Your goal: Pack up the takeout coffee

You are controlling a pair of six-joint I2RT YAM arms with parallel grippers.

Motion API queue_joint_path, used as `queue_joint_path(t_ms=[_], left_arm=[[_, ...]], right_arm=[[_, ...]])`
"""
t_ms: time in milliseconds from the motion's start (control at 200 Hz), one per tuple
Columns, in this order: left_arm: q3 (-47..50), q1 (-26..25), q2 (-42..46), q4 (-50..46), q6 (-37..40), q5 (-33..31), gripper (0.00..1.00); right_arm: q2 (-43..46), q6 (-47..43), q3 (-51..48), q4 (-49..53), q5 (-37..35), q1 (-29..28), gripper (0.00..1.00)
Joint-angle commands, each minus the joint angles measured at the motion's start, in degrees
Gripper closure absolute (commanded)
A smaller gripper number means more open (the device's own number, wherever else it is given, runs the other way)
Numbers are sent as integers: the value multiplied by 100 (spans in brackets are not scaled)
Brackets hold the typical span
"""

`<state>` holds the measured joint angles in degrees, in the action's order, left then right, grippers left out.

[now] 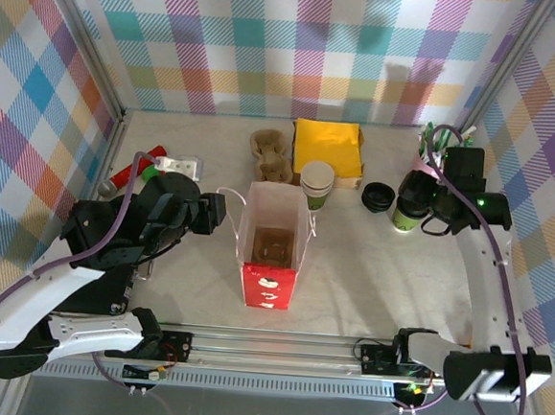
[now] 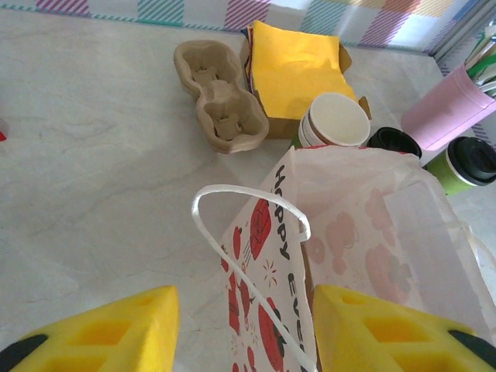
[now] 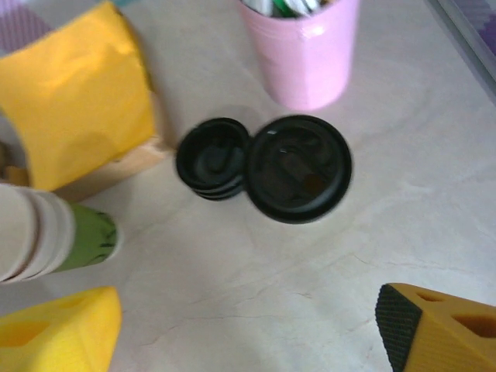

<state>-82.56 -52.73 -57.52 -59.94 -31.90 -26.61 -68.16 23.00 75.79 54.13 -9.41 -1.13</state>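
Observation:
The takeout coffee [image 1: 405, 218] stands at the right of the table, green below with a round black lid [image 3: 298, 167]. It also shows past the bag in the left wrist view [image 2: 469, 164]. My right gripper [image 1: 417, 197] hovers over it, open [image 3: 248, 333], with the lid beyond its fingertips and only bare table between them. The red-and-white paper bag [image 1: 269, 250] stands open mid-table. My left gripper [image 1: 220, 210] is at the bag's left side, open [image 2: 244, 333]. The bag's left wall and white handle loop [image 2: 232, 194] lie between its yellow fingers [image 2: 116, 329].
A small stack of loose black lids [image 3: 212, 157] lies right beside the coffee. A stack of lidless cups [image 1: 316, 184], yellow napkins [image 1: 328, 146] and a cardboard cup carrier [image 1: 272, 154] sit behind the bag. A pink holder [image 3: 302, 50] stands at the back right. Checked walls enclose the table.

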Motion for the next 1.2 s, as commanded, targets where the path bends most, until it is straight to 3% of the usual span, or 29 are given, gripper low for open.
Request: queue_joint_path(t_ms=[0,395,725,1195], left_arm=[[131,43,82,-28,9,-151,49],[277,43,153,9,-53,-186,47],[406,52,188,12,-35,-209,44],[461,61,227,9,-11,-133,41]], right_arm=[[-259,-230,-179,-133,390,238,8],[-1387,-824,-128,-426,625,586,4],[-1966,-983,191,-441,291,621,11],[-2556,-1066,518,-355,536,740,18]])
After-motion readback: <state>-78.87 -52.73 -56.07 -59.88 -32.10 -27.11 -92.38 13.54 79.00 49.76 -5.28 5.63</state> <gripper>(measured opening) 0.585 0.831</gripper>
